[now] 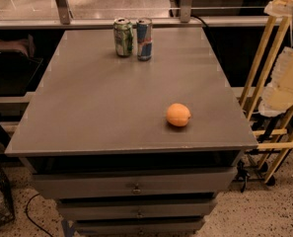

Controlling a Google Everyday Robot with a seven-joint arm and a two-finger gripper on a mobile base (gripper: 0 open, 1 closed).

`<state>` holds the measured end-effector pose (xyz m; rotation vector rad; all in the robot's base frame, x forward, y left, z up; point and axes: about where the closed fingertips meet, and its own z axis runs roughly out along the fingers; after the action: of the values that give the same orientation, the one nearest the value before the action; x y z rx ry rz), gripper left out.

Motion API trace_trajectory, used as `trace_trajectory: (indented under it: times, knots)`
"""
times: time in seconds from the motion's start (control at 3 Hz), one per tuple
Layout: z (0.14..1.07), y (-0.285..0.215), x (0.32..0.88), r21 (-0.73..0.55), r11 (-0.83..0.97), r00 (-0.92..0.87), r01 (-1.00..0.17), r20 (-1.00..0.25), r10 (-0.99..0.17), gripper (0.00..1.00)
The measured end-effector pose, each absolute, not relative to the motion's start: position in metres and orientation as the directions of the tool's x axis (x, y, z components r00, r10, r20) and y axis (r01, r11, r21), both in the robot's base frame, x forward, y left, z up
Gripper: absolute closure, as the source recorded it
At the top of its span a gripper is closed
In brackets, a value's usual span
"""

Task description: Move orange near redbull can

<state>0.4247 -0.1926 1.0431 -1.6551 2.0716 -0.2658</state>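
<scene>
Cans stand side by side at the far edge of the grey table (87, 107): the redbull can (144, 38) on the right, just beside a green-and-white can (123, 36). The orange (178, 114) lies well apart from them, on the near right part of the tabletop, close to the front edge. The gripper cannot be made out in the camera's view; it is away from the orange, but its state and its exact position relative to the orange cannot be told.
</scene>
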Motion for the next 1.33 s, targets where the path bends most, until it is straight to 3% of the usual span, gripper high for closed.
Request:
trace_trajectory:
  times: [0.67,1.33]
  knots:
    - [1.029,-0.183,0.425,-0.395,0.275,-0.159,-0.877,-0.302,-0.940,0.00]
    - [0.953,-0.132,0.448,-0.245,0.351,-0.187,-0.904,-0.511,-0.839,0.00]
